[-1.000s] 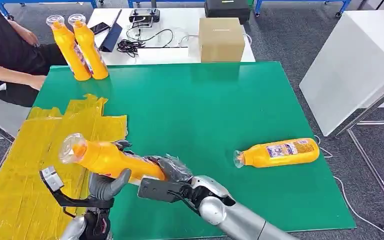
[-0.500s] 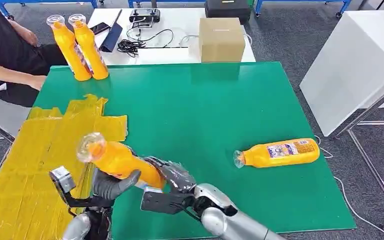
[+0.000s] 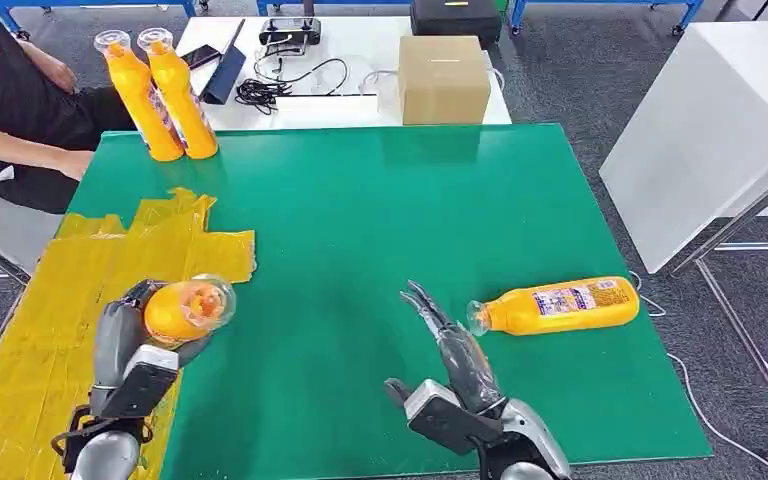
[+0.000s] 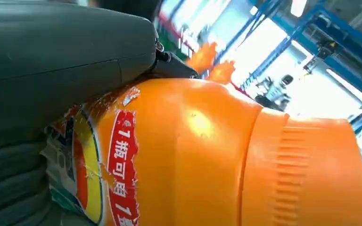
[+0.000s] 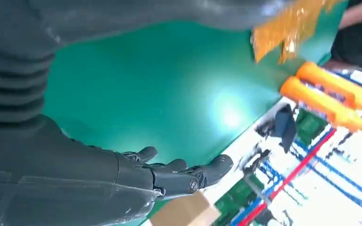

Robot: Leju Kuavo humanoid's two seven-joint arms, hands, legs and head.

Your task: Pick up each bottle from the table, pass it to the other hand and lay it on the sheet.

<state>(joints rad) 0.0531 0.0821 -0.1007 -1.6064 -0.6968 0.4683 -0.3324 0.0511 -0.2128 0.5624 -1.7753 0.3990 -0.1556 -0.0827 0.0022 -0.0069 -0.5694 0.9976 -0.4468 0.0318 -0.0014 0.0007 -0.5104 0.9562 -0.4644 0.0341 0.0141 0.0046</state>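
Observation:
My left hand [image 3: 120,340] grips an orange bottle [image 3: 185,310] above the yellow sheet [image 3: 70,310], its clear cap pointing up toward the camera. The left wrist view looks along the bottle's [image 4: 207,155] labelled body, with my left hand [image 4: 52,94] wrapped around it. My right hand [image 3: 455,360] is open over the green table [image 3: 380,220], fingers pointing away from a second orange bottle [image 3: 560,304] lying on its side at the right. The same right hand [image 5: 179,176] hangs empty over the mat in its wrist view. Two more orange bottles [image 3: 160,95] stand upright at the far left corner.
A person [image 3: 10,110] sits at the table's far left. A cardboard box [image 3: 443,78], cables and a controller lie on the white table behind. A white cabinet [image 3: 710,120] stands to the right.
My right hand let go of the bottle and swung right toward the lying bottle. My left hand kept the bottle and drew it left, over the sheet.

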